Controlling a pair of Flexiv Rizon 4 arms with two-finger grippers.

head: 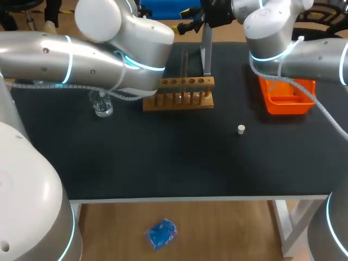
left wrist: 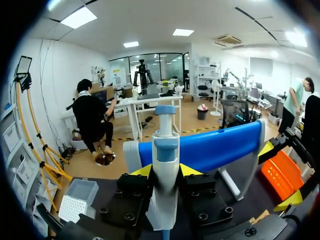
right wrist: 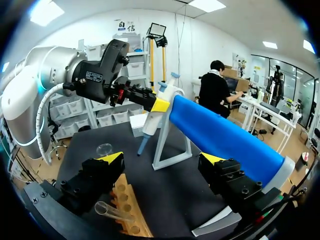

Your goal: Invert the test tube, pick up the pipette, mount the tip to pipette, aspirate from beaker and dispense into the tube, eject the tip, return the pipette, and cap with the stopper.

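Observation:
My left gripper (left wrist: 165, 172) is shut on the white and blue pipette (left wrist: 165, 165), which stands upright between its yellow tips. In the right wrist view the left gripper (right wrist: 156, 104) holds the pipette (right wrist: 150, 122) just above and beside the white stand (right wrist: 170, 145), at the table's back. My right gripper (right wrist: 162, 160) is open and holds nothing; it hangs above the wooden rack (right wrist: 131, 212). A glass test tube (right wrist: 111, 210) sits in that rack. The rack (head: 179, 93) with the tube (head: 185, 68) is in the middle back. The beaker (head: 102, 106) stands left of it, the small white stopper (head: 241, 129) to its right front.
An orange tray (head: 285, 97) sits at the back right under my right arm. A white tip box (left wrist: 75, 200) stands at the back, beside my left gripper. The pipette stand (head: 206, 51) rises behind the rack.

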